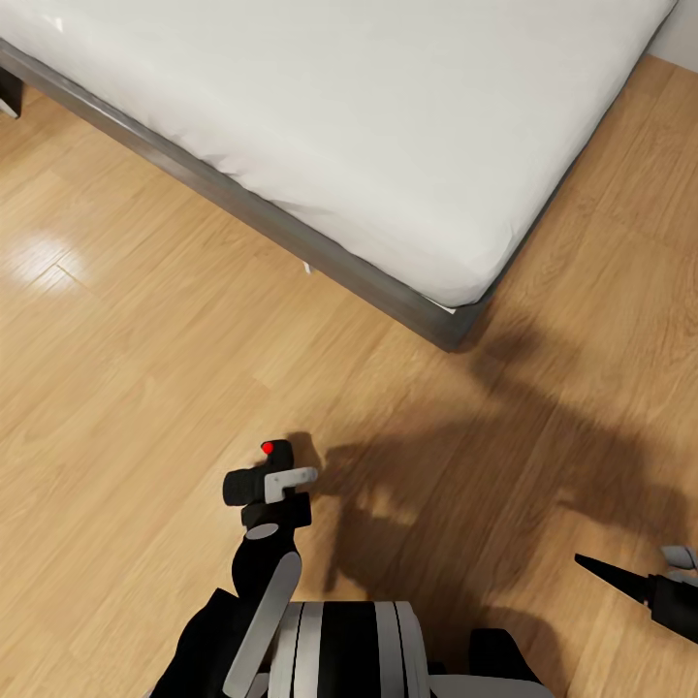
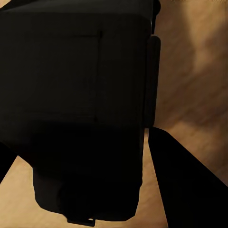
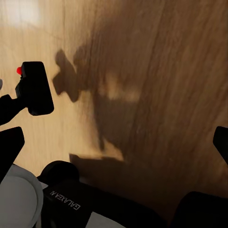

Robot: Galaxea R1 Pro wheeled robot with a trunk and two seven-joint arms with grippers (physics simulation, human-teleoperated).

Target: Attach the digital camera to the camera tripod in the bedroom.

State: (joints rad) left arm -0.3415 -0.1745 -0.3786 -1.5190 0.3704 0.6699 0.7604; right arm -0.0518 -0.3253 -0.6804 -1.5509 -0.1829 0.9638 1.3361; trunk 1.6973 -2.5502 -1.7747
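The small black compact digital camera (image 1: pixel 274 465) with a red round button at one top corner sits in the left gripper (image 1: pixel 269 482), held above the light wood plank floor (image 1: pixel 126 388) low in the head view, in front of the robot's black and white trunk (image 1: pixel 344 645). In the left wrist view the camera's dark boxy body (image 2: pixel 76 109) sits between the black fingers (image 2: pixel 185 180), which are closed against its sides. The right wrist view looks across at the same camera (image 3: pixel 37 88), red button toward the bright patch of floor, with the robot's shadow spread over the planks (image 3: pixel 156 95). The right gripper (image 1: pixel 651 582) shows at the lower right edge of the head view, a black pointed finger over the floor; its fingers stand wide apart and hold nothing. Beyond lies the grey-framed bed with a white mattress (image 1: pixel 368 126), one corner pointing toward the robot.
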